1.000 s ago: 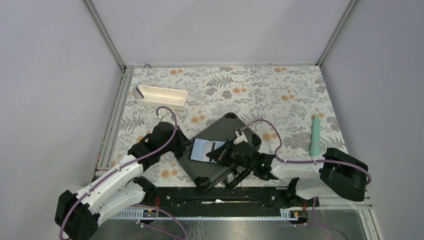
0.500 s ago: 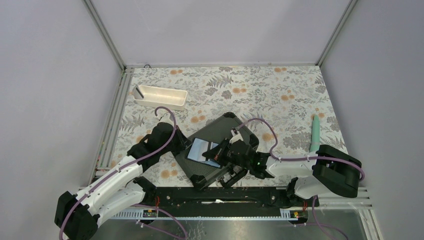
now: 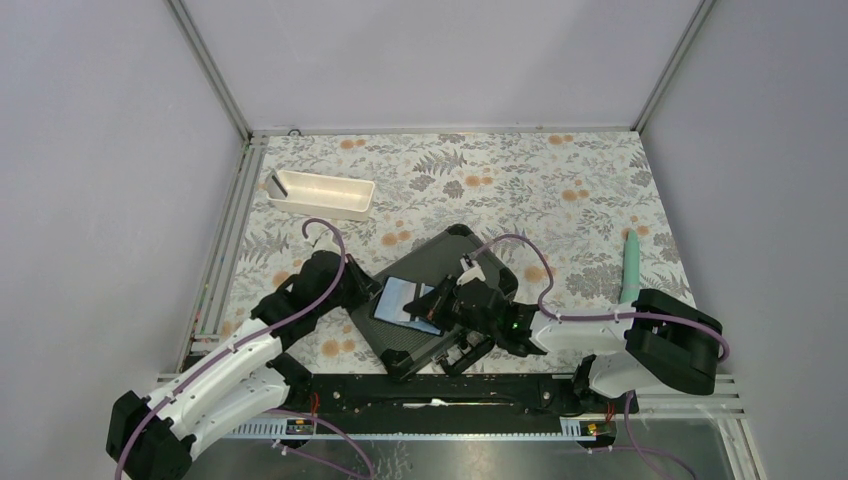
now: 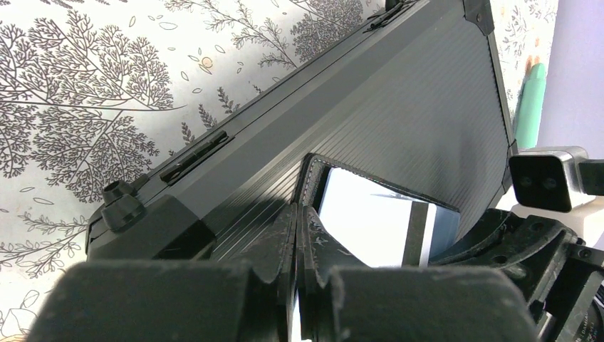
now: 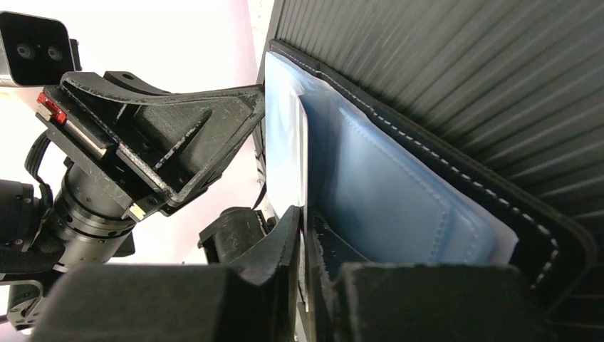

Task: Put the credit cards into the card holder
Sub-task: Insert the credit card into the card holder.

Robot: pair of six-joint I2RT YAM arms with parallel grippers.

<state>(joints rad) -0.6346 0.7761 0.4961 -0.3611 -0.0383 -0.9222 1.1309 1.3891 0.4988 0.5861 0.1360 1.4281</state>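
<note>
The card holder (image 3: 398, 298) lies open on a black hard case (image 3: 470, 262), its grey-blue pockets facing up. My left gripper (image 3: 372, 298) is shut on the holder's black stitched edge (image 4: 308, 178). My right gripper (image 3: 437, 306) is shut on a pale credit card (image 4: 367, 221) with a dark stripe. It holds the card on edge against the blue pockets (image 5: 399, 192). In the right wrist view the card shows only as a thin pale line (image 5: 304, 157) between my fingers. No other cards are in view.
A long white tray (image 3: 322, 195) stands at the back left. A teal pen-like object (image 3: 630, 265) lies at the right. The hard case's latch and knob (image 4: 121, 203) are near my left fingers. A metal rail runs along the table's left side.
My right gripper still holds the card over the open holder. The holder and left gripper have shifted slightly toward the near left.
</note>
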